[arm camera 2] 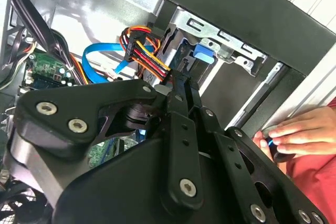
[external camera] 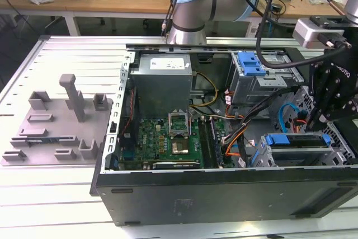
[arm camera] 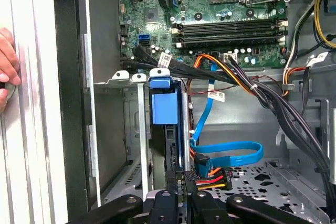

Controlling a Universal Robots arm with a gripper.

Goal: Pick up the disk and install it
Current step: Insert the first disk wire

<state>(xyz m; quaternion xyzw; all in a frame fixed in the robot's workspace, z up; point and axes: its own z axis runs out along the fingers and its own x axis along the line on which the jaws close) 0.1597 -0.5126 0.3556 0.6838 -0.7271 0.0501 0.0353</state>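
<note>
The disk (external camera: 295,140) sits on edge in the drive cage at the case's front corner, on the exterior view's right, its bright blue carrier bracket (arm camera: 163,104) showing along the top. My black gripper (external camera: 320,120) hangs over the disk's rear end. In both wrist views its fingers (arm camera: 176,195) are drawn together, shut, with their tips at that rear end (arm camera 2: 177,56), beside a connector of coloured wires (arm camera 2: 147,51). I cannot tell whether the tips touch the disk. Nothing shows between the fingers.
The open computer case (external camera: 224,194) lies on a slatted table. A grey moulded tray (external camera: 56,127) with posts lies at the exterior view's left. A second cage with a blue latch (external camera: 251,62) stands behind. Cables (arm camera: 247,82) cross near the disk. A hand (arm camera 2: 302,135) rests outside the case wall.
</note>
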